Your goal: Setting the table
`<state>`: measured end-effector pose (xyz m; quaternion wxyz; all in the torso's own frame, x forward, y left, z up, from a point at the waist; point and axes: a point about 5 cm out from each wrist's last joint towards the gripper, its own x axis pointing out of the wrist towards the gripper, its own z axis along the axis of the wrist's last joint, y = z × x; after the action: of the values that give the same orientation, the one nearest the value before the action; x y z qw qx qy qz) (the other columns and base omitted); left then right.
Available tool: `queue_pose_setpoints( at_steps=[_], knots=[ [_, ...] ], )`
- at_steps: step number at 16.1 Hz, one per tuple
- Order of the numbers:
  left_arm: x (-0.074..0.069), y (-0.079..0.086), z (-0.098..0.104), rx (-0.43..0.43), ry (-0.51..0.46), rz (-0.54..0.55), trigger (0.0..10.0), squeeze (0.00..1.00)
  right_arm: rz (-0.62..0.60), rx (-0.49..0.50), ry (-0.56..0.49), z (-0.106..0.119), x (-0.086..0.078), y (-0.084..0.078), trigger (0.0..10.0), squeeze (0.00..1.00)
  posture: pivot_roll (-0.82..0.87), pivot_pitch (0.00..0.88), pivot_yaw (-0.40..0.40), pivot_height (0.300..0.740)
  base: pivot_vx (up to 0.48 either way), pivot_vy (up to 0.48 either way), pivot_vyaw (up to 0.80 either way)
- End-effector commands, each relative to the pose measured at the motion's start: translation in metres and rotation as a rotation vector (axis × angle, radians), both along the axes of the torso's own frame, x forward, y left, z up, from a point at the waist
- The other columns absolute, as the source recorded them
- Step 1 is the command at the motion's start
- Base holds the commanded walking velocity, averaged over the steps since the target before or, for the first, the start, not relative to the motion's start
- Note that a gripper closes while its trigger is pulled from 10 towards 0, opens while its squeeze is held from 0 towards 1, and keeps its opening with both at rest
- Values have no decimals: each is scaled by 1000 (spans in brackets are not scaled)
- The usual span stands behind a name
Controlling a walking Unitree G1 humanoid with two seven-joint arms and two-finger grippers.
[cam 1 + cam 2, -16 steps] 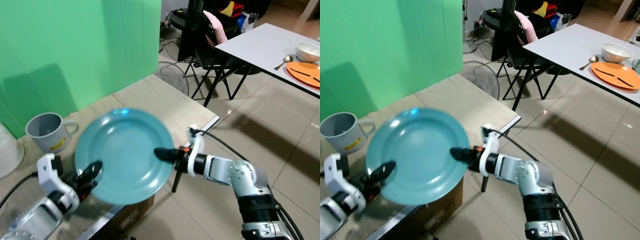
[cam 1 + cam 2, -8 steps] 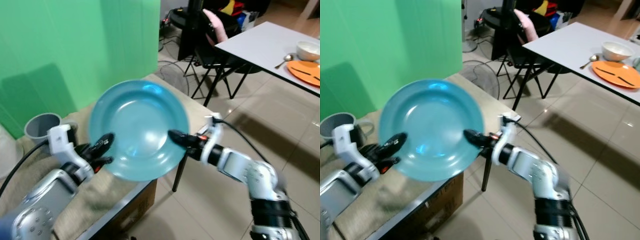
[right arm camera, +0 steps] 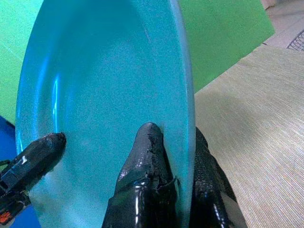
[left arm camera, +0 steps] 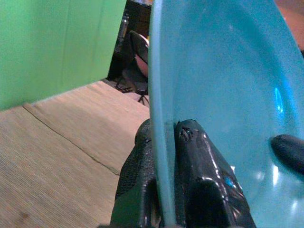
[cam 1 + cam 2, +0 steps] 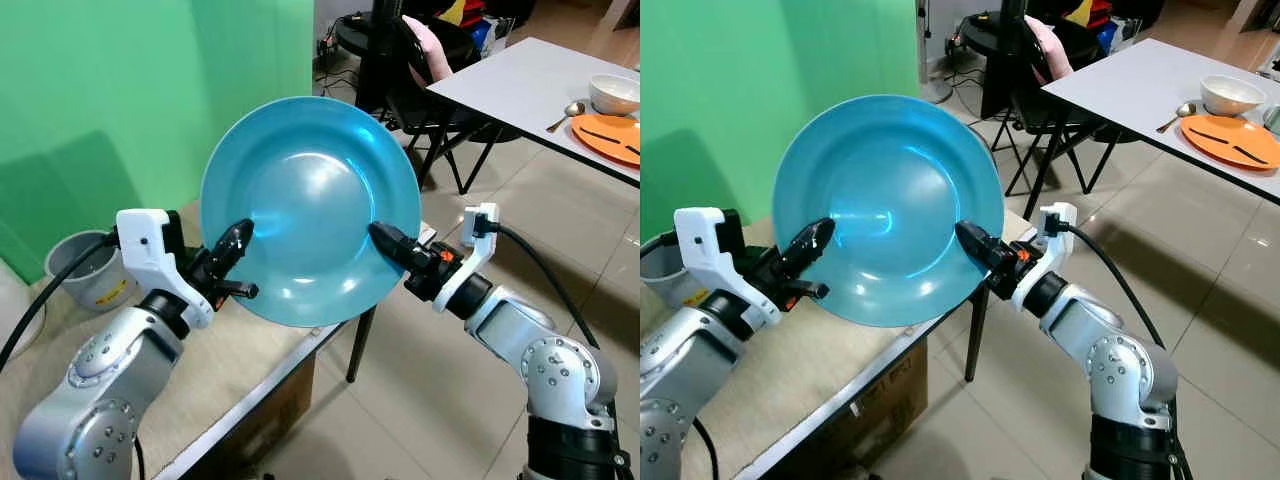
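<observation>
We hold the blue plate [image 5: 310,205] tilted up off the woven-topped table [image 5: 230,385], above its near edge. Left gripper [image 5: 236,256] and right gripper [image 5: 392,246] each pinch opposite rims, probably to steady it for carrying. Plate: glossy, shallow, empty, unchipped. Grey mug [image 5: 85,268] stands toward the table's left edge.

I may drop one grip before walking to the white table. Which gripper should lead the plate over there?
Right, probably. Both the left gripper and right gripper pinch the plate rim, but the white table with its orange plate lies on the right.
</observation>
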<state>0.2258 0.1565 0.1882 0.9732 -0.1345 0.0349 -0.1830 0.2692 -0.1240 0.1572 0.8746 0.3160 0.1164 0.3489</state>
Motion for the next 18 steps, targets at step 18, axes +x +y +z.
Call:
queue_pose_setpoints(
  at_steps=[18],
  knots=[
    [6,-5,-7,223,-114,140,10000,0,-29,-132,-25,6,-10,11,10000,0,-76,0,-7,740,0,0,-769]
  ],
)
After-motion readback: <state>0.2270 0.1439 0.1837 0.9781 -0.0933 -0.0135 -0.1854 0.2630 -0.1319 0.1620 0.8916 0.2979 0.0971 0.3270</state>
